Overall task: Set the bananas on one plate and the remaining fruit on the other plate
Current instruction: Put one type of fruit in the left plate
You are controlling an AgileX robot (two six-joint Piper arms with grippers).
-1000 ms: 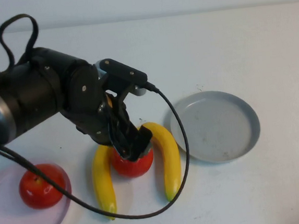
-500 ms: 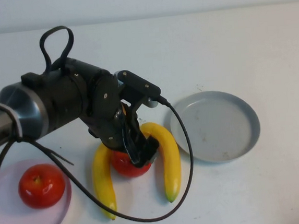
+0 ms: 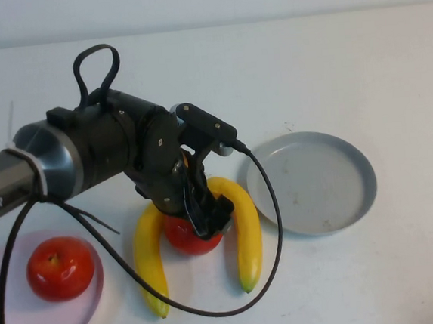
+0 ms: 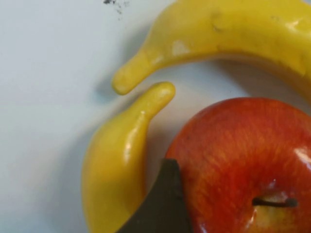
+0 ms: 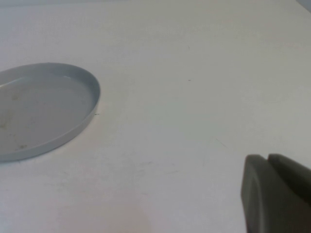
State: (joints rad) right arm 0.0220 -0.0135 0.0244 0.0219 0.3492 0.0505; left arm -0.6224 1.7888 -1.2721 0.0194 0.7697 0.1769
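Between the two bananas lies a red apple (image 3: 182, 239), with my left gripper (image 3: 199, 215) lowered over it and open, its jaws wide on either side. One dark finger (image 4: 163, 204) stands against the apple's (image 4: 243, 155) side. The left banana (image 3: 148, 259) and the right banana (image 3: 246, 227) curve round the apple with their tips close together behind it. A second apple (image 3: 60, 267) sits on the pale pink plate (image 3: 10, 320) at the front left. The grey-blue plate (image 3: 313, 180) holds nothing. My right gripper (image 5: 268, 159) is shut, low over bare table beside that plate (image 5: 43, 107).
A black cable (image 3: 271, 225) loops from the left wrist round the outside of the right banana and down across the table in front of the fruit. White table surface lies all around.
The left arm has stretched further out to the right and its gripper has settled lower over the middle apple. Fruit and plates have not moved.
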